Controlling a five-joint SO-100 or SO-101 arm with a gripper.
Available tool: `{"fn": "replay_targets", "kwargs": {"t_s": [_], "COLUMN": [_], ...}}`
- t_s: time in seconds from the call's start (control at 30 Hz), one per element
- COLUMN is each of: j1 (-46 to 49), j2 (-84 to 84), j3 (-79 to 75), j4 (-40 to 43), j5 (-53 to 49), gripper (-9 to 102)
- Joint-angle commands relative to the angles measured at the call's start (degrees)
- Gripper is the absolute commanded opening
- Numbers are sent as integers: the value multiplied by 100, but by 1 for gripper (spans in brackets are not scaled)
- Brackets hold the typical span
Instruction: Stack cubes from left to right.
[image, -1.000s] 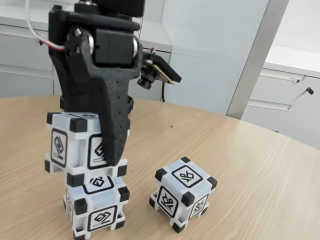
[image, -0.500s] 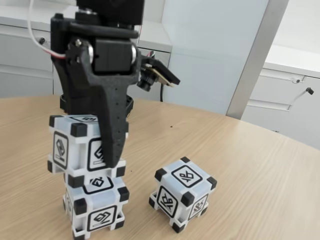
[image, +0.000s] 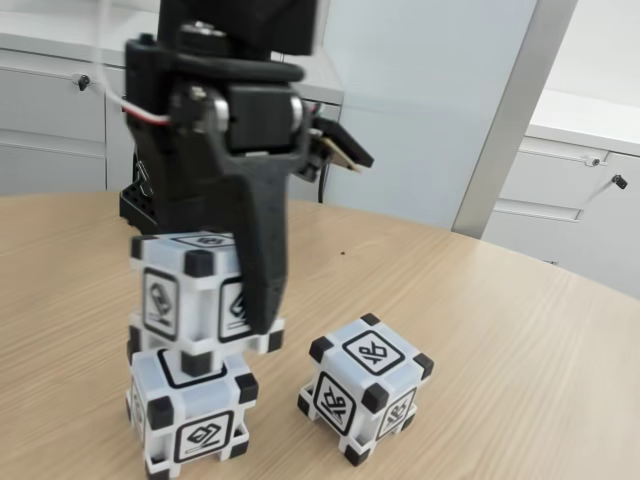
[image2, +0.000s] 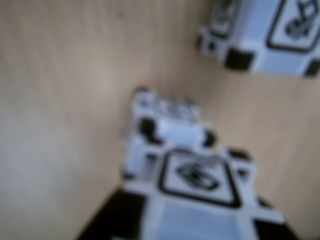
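Fixed view: my gripper (image: 250, 325) clamps the held cube (image: 195, 290) on the near-left bottom cube (image: 190, 415), overhanging right. I'd square it leftward before letting go; third cube (image: 365, 388) sits right.

No readable words, brands or numbers anywhere. Only black-framed geometric symbols on the faces of the three cubes: upper cube (image: 195, 290), lower cube (image: 190, 415) beneath it, lone cube (image: 365, 388) just right of that stack.
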Motion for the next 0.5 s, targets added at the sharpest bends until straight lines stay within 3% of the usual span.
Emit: {"fn": "replay_targets", "kwargs": {"t_s": [0.0,0.47], "j1": [-26,79], "j2": [229,229], "j3": [-44,-35], "j4": [35,35], "j5": [35,264], "gripper": [18,17]}}
